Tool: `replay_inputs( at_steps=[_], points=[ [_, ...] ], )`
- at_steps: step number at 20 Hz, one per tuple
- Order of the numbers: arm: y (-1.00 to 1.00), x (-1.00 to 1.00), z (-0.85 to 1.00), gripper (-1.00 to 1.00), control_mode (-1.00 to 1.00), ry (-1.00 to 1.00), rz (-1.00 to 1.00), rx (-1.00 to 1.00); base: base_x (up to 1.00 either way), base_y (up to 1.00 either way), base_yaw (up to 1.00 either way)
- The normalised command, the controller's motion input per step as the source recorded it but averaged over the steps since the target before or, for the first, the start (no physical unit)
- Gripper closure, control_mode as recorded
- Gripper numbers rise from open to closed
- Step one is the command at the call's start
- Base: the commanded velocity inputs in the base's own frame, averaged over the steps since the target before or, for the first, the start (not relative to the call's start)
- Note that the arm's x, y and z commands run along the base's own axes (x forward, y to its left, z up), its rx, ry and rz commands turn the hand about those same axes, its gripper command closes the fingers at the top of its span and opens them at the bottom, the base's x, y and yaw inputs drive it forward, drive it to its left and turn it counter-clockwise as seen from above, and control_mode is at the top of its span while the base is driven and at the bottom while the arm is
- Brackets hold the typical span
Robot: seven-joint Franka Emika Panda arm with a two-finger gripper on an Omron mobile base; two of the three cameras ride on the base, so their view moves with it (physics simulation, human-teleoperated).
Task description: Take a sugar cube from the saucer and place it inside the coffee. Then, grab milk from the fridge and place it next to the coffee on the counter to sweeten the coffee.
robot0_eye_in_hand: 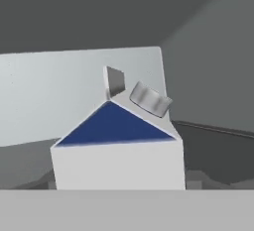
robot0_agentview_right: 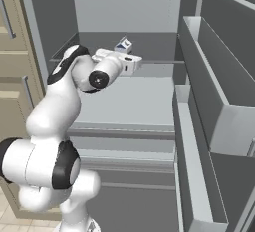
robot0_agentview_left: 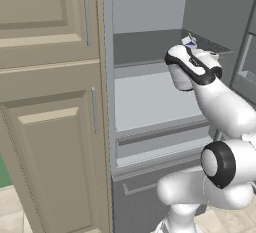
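The arm reached into the open fridge, its end effector at the milk, which stood on an upper grey shelf toward the back. Whether the fingers were spread or pinching the carton could not be told. Judged from this, the fetching of the milk was in hand and its placing beside the coffee remained; the sugar step could not be assessed here. The carton bore a blue gable panel and a grey cap, with no legible writing.

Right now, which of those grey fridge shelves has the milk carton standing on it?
The upper shelf, dark grey at the back of the fridge. The milk stands there; the paler shelf below holds nothing.
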Motion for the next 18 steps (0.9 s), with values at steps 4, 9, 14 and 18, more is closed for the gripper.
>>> replay_inputs(
  at_steps=[4,9,14,18],
  points=[
    [0.0,-0.42,0.97,1.0,-1.0,0.57,0.0,0.02,0.0,0.0,0.0],
    [0.1,-0.01,1.0,1.0,-1.0,0.63,0.04,0.03,0.0,0.0,0.0],
    [0.26,-0.03,0.97,1.0,-1.0,0.66,0.08,0.0,0.0,0.0,0.0],
    [0.13,-0.81,0.12,1.0,-1.0,0.27,0.14,0.07,0.0,0.0,0.0]
  ],
)
